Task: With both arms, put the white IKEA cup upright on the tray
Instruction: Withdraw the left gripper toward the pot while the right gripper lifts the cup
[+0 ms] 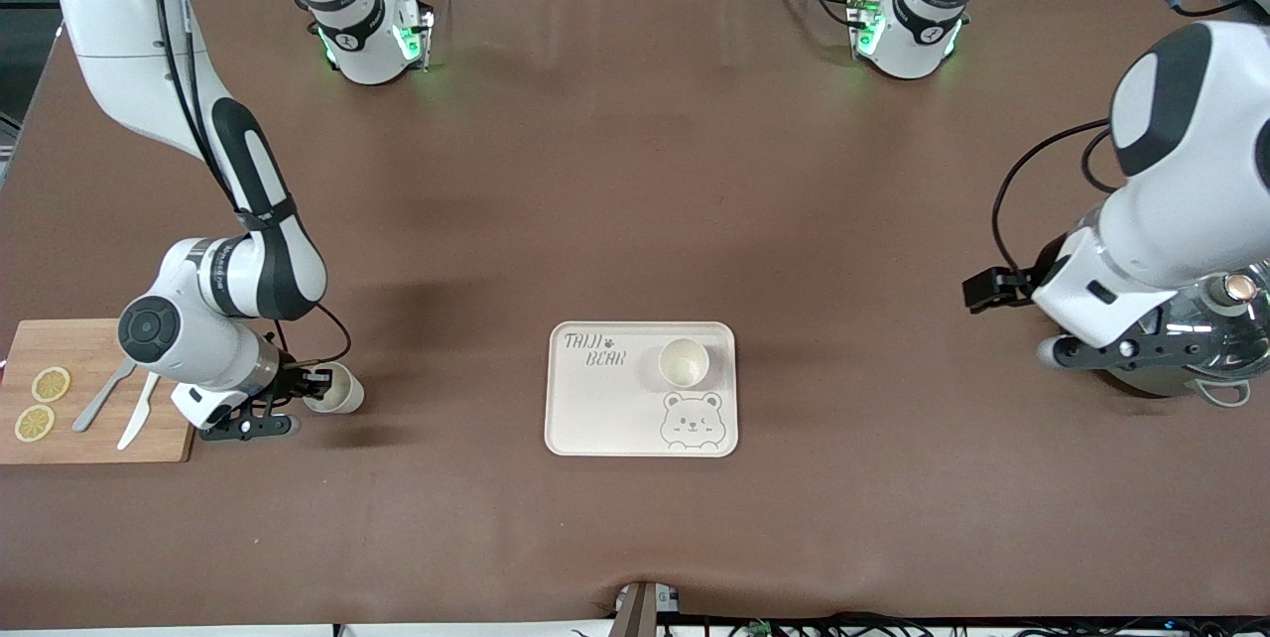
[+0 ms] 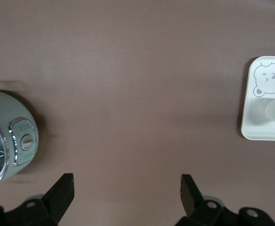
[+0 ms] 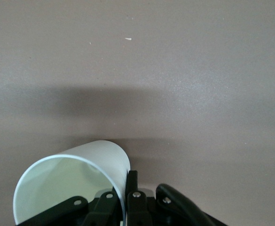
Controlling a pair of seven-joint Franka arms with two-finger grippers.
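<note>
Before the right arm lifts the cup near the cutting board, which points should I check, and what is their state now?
1. Right gripper shut on the rim of the white cup, one finger inside, one outside: ok.
2. Cup upright: cannot tell; it looks tilted.
3. Tray has bare space: ok, another cup stands by the lettering, the rest is bare.
4. Path over the table from cup to tray: ok.
5. Left gripper open, waiting at its end of the table beside a glass-lidded pot: ok.
6. Cutting board untouched by the fingers: ok.

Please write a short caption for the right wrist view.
Right gripper shut on the white cup's rim, above the brown table.
</note>
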